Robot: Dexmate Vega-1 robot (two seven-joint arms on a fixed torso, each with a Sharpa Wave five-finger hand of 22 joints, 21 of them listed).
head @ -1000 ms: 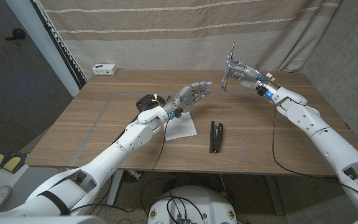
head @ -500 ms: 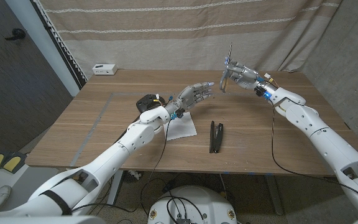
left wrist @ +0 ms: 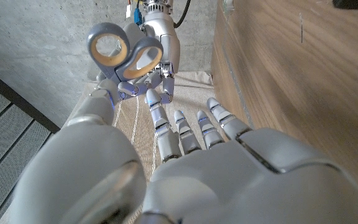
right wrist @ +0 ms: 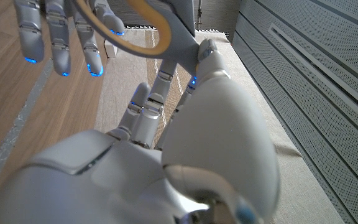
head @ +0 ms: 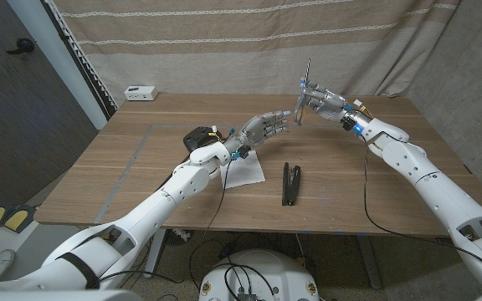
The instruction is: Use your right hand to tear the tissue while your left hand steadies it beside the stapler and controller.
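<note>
Right hand [head: 318, 102] is up in the air over the far side of the desk [head: 124, 167], and what it's gripping is a pair of scissors [head: 305, 94], not the tissue. The blades stick straight up above the hand, and the grey loop handles [left wrist: 124, 55] are right at its fingertips, which you can see nicely from the left wrist view. The right wrist view shows a yellowish inner rim on 1 loop [right wrist: 148, 22], with the thumb and a fingertip pinching the scissors beside it.

Left hand [head: 263, 127] is also raised off the desk, fingers spread and stretched out toward the scissors, with nothing in it. Its fingertips [right wrist: 61, 46] are near the handles, but I can't tell if they actually touch.

The tissue [head: 245, 171] is lying flat on the desk under the left forearm, with neither hand on it. Just beside it, toward the robot's right, is the black stapler [head: 290, 182], lying lengthwise. A black controller [head: 196, 135] sits on the desk on the other side of the left arm, partly hidden by it. There's a small white box [head: 141, 93] at the far left corner.
</note>
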